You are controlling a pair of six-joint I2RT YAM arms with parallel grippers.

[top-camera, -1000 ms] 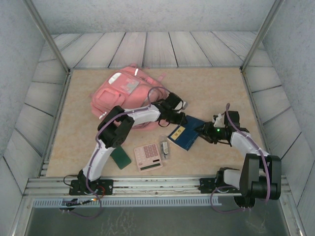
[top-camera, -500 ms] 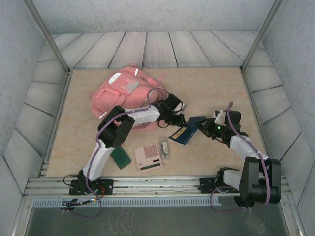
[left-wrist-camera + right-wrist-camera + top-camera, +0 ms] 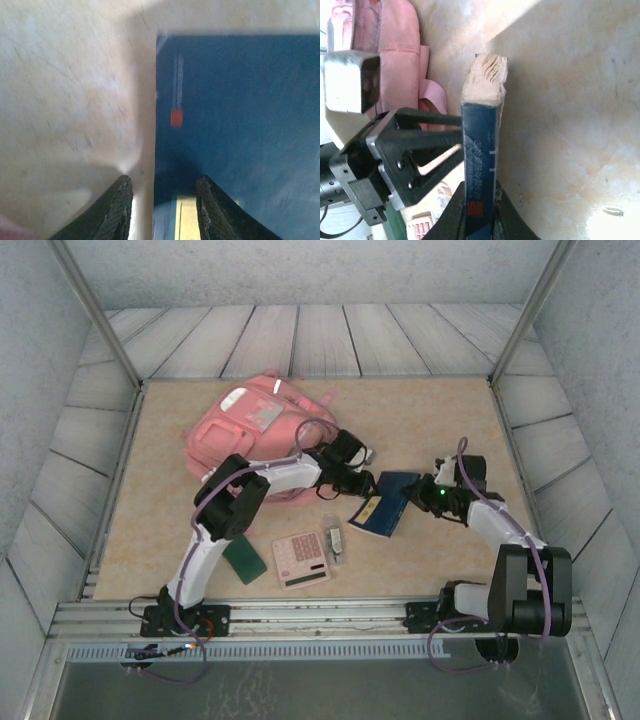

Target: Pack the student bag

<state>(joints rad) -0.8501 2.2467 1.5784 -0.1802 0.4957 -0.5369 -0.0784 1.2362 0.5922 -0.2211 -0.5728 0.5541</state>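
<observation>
From above, the student bag (image 3: 245, 430) lies far-left on the desk (image 3: 450, 410), with the blue book (image 3: 385, 505) between my left fingers (image 3: 360, 482) and right fingers (image 3: 420, 496). Left wrist: fingers apart, straddling the book's edge, nothing held. Right wrist: fingers clamped on the book's spine end. I judge so narrow a hold may let it twist or slip out.
</observation>
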